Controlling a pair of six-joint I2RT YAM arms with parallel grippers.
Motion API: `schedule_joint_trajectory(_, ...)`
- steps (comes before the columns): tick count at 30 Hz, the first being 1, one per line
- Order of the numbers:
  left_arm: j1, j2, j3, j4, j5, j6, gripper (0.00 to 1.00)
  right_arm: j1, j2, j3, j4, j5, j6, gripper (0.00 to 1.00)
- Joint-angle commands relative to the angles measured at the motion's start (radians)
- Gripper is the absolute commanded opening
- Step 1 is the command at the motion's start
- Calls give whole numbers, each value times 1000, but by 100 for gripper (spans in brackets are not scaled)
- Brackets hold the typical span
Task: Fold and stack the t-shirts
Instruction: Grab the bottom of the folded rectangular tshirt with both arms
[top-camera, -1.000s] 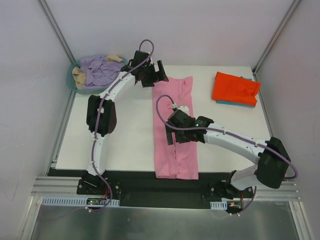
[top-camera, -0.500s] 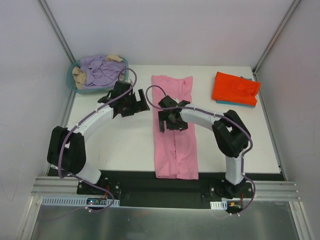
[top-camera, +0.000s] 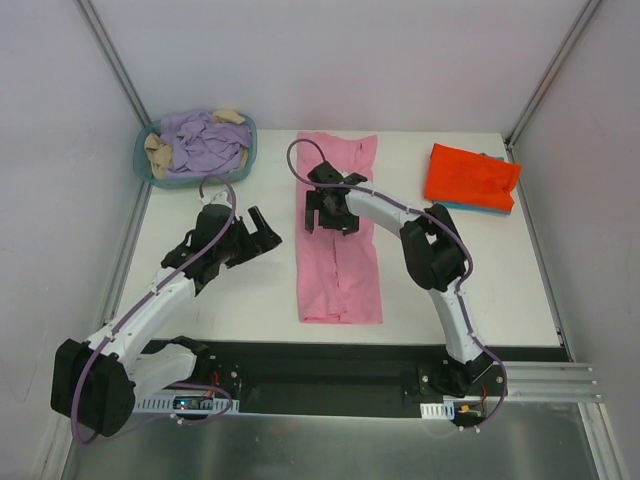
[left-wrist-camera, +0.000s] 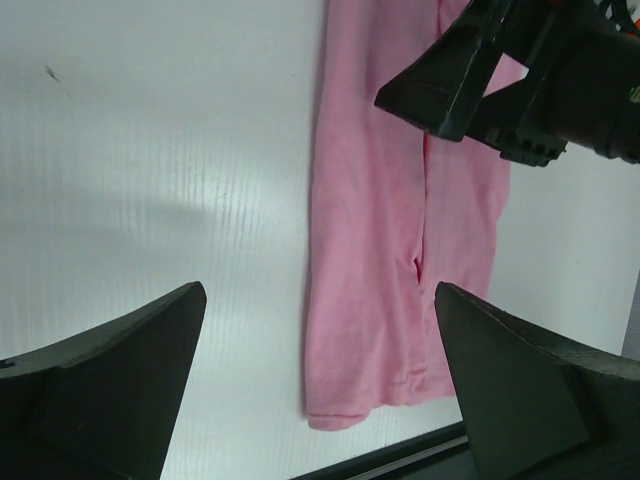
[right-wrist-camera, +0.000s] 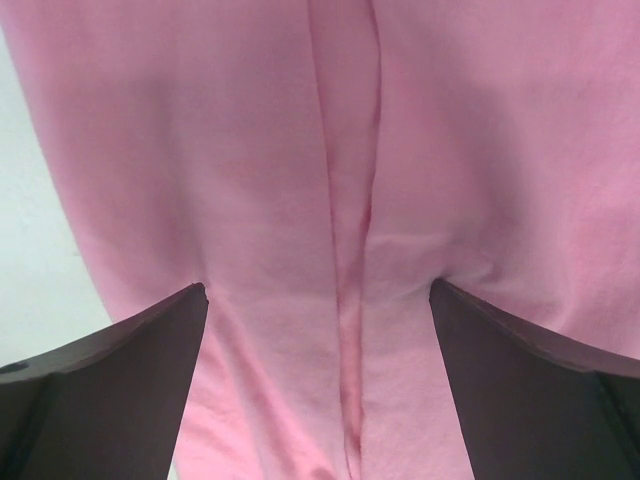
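I see left gripper (top-camera: 266, 229) spread wide, empty, beside pink shirt (top-camera: 340, 275) | right gripper (top-camera: 327, 214) — jaws apart, empty — over its centre fold.

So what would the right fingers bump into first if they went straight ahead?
Probably the pink t-shirt: it fills the view between the open right fingers, though how far off is unclear.

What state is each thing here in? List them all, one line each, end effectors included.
Pink shirt: flat on the table, folded into a long strip.
Orange shirt: folded, lying on the blue shirt.
Blue shirt: under the orange one, only its edges show.
Basket: holds crumpled clothes.
Left end effector: open, holding nothing, left of the pink shirt.
Right end effector: open, holding nothing, over the pink shirt.
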Motion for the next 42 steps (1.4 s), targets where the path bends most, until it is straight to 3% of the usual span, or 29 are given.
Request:
schedule_joint_trajectory(1, -5, -22, -45, 29, 95, -43, 99, 0, -4, 79, -2, -45, -1, 98)
schedule_joint_trajectory(6, -66, -37, -116, 29, 180, -80, 99, 0, -255, -50, 35, -1, -53, 97)
schedule_joint_trajectory(10, -175, -57, -169, 30, 175, -132, 99, -32, -609, -403, 122, -23, -32, 97)
schedule_joint_trajectory(14, -206, -60, -229, 59, 193, -189, 99, -70, -840, -684, 163, -96, -18, 97)
schedule_joint_trajectory(19, -272, 4, -257, 148, 213, -233, 87, -72, -1063, -947, 177, -94, -6, 97)
schedule_joint_trajectory(21, -306, 57, -248, 167, 224, -242, 87, -72, -1136, -1025, 170, -116, -4, 97)
schedule_joint_trajectory(24, -332, 125, -225, 185, 229, -249, 78, -72, -1199, -1102, 174, -235, 16, 97)
schedule_joint_trajectory(33, -352, 248, -219, 184, 186, -256, 50, -67, -1175, -1243, 249, -361, 77, 97)
schedule_joint_trajectory(38, -350, 291, -208, 182, 164, -256, 40, -46, -1114, -1251, 251, -367, 79, 97)
schedule_joint_trajectory(42, -352, 294, -208, 168, 154, -252, 21, -24, -1083, -1250, 250, -370, 80, 97)
